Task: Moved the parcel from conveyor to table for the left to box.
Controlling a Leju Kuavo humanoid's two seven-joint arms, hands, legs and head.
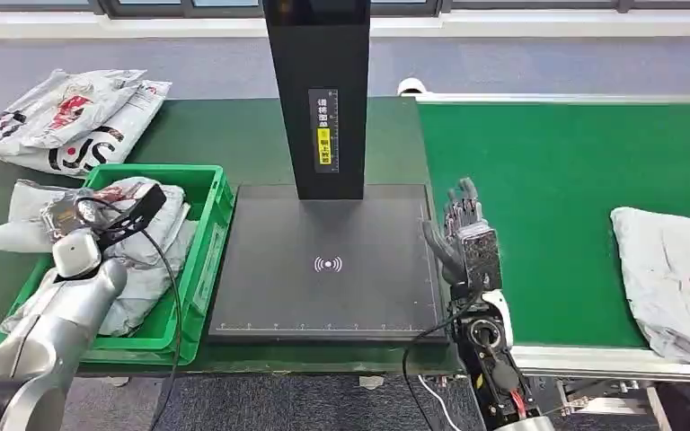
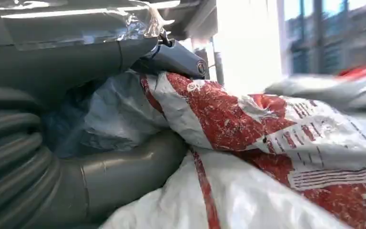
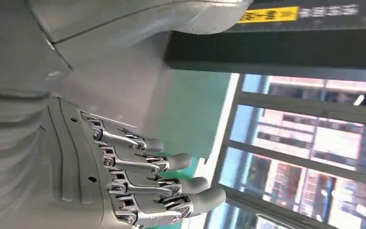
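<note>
Right hand (image 1: 465,235) hangs at the seam between the black scan platform (image 1: 323,296) and the green conveyor (image 1: 575,206), fingers straight and apart, holding nothing. It looks staged between pickup and drop-off, ready to reach over.

The next parcel (image 1: 674,278), a crumpled grey poly mailer, lies on the belt well to that hand's right, untouched. The platform's top is bare under the scanner post (image 1: 319,90), so nothing is waiting there for the left side.

Left hand (image 1: 81,215) is above the green bin (image 1: 207,260). The left wrist view shows thumb and fingers (image 2: 171,55) closed around a red-and-white mailer (image 2: 248,124); likely mid-placement, grip not yet let go.

More mailers (image 1: 72,121) are stacked on the table beyond the bin.
</note>
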